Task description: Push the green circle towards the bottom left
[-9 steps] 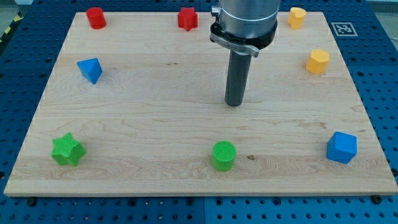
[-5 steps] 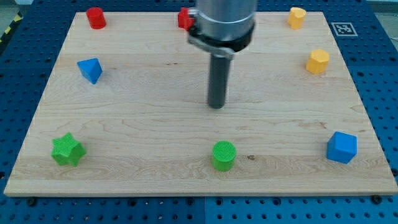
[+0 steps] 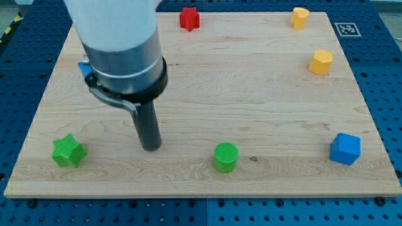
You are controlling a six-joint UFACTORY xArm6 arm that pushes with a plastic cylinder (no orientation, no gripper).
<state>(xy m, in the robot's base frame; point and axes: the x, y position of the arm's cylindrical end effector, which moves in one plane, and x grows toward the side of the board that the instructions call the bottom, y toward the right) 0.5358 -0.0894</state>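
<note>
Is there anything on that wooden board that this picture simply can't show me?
- Blue block, camera view: only a sliver shows at the view's left of the big grey arm housing, so its shape is unreadable.
- Board area behind that housing: hidden, so any block there is unseen.
- My tip: visible, between the green star and green circle, touching neither.

No readable text or numbers.
</note>
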